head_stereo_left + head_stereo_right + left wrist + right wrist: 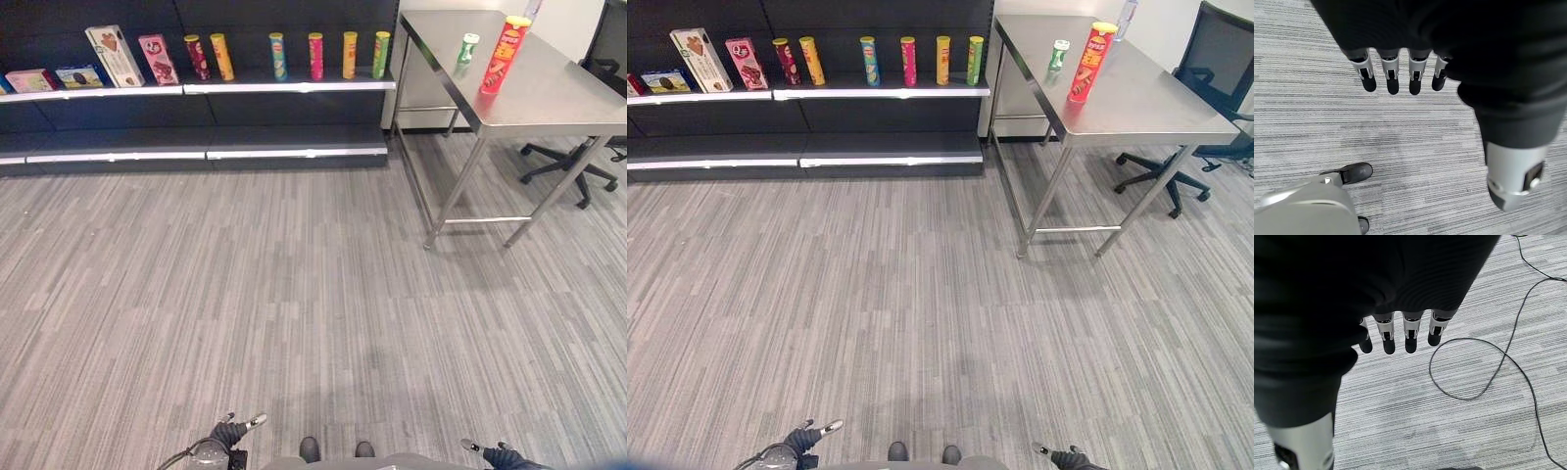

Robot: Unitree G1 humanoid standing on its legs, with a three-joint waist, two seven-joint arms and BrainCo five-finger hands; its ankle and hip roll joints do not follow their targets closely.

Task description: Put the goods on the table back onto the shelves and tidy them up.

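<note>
A tall red can [505,54] and a small green can [468,49] stand upright on the steel table [558,103] at the far right. To its left, the dark shelf unit's upper board [284,87] carries a row of several coloured cans [315,55] and some boxes [116,55]. My left hand [233,431] hangs low at the bottom edge, far from table and shelves. In its wrist view the fingers [1392,78] are straight over bare carpet and hold nothing. My right hand [495,453] hangs likewise, its fingers [1410,335] straight and holding nothing.
Grey carpet stretches between me and the shelves. A lower shelf board [294,152] runs under the stocked one. The table's legs [451,196] stand just right of the shelf end. A black office chair [1205,69] sits behind the table.
</note>
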